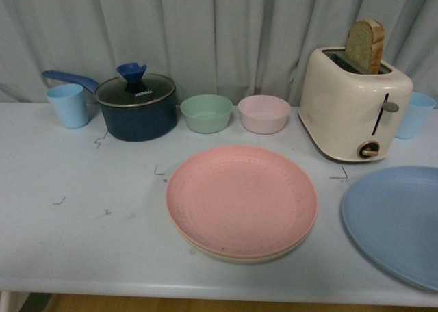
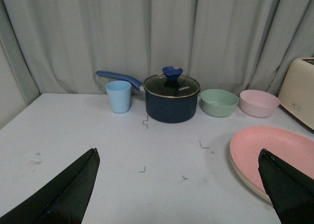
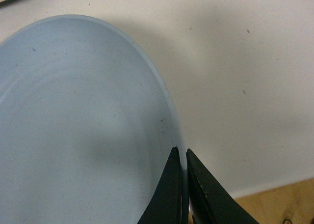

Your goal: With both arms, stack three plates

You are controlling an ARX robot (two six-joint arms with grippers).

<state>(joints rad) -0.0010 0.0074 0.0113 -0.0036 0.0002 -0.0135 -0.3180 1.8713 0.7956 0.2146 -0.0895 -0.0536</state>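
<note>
1. White flat table [image 1: 82,243]: matte round pink plate [image 1: 241,199] sits on a matching beige plate [image 1: 233,256], centre near; matte round blue plate [image 1: 393,219] lies near right.
2. Plates look light, stiff and slick; grip at the rim.
3. Only the right wrist view shows the right gripper [image 3: 182,184] pinched on the blue plate's rim; left gripper [image 2: 177,155] spread wide, empty.

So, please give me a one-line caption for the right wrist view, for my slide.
Right gripper pinching the rim of the blue plate near the table edge.
</note>
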